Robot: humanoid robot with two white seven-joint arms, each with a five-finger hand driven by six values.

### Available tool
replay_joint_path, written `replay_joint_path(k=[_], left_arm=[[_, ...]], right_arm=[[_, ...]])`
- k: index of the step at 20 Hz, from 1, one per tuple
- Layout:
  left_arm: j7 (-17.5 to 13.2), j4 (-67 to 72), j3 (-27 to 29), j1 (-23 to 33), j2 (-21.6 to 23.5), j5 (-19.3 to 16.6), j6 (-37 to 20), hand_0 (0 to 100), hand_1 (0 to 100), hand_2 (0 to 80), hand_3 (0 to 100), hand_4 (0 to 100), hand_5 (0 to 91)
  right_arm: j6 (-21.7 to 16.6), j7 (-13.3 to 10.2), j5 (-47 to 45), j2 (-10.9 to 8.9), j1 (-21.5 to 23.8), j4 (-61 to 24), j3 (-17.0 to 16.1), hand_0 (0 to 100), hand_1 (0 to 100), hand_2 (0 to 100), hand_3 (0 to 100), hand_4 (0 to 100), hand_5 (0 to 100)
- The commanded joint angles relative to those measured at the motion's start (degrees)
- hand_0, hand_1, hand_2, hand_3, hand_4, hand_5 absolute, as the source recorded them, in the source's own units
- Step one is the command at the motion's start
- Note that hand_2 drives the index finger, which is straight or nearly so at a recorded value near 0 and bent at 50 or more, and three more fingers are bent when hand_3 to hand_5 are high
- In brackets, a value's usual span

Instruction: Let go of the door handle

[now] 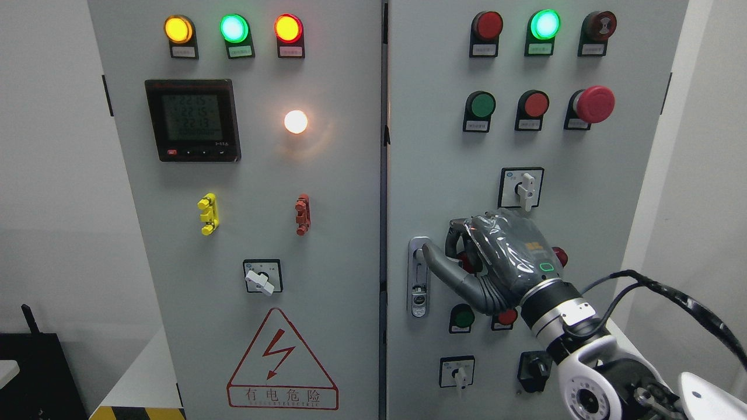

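My fingers (461, 236) are curled in toward my palm, holding nothing that I can see, while my thumb (446, 268) sticks out straight to the left with its tip touching, or all but touching, the door handle (418, 277). That handle is a narrow upright metal piece just left of my thumb tip, lying flat in its plate on the right door (513, 146) of the cabinet, close to the seam between the two doors. So I judge the letting go is nearly finished, with only the thumb left to clear. The risk from here is in how I pull away: if the thumb drags sideways it could catch the handle and flip it out. Small round buttons, a red button (559, 255) to the right and a green button (463, 318) below, sit right behind and under my knuckles, so a careless sweep could press one. My right hand (496, 262) is back-up and tilted, knuckles toward the door, the wrist running down to the lower right where the forearm enters. My left arm does not show.
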Motion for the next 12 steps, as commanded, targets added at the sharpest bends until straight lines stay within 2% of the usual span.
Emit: replay_joint_path(k=[1, 7, 12], left_arm=[[0.05, -1.76, 0.00, 1.85, 0.00, 0.00, -0.02, 12, 39, 0.0, 0, 0, 0.0], [0.05, -1.76, 0.00, 1.85, 0.00, 0.00, -0.02, 12, 39, 0.0, 0, 0, 0.0], [0.05, -1.76, 0.00, 1.85, 0.00, 0.00, -0.02, 12, 39, 0.0, 0, 0, 0.0]], right_arm=[[-0.14, -0.44, 0.15, 0.64, -0.61, 0.02, -0.04, 44, 0, 59, 100, 100, 100], [-0.14, -1.76, 0.15, 0.73, -0.87, 0.11, -0.04, 44, 0, 58, 100, 100, 100], [-0.49, -4.04, 0.15, 0.91, -0.96, 0.11, -0.04, 44, 0, 57, 100, 100, 100]])
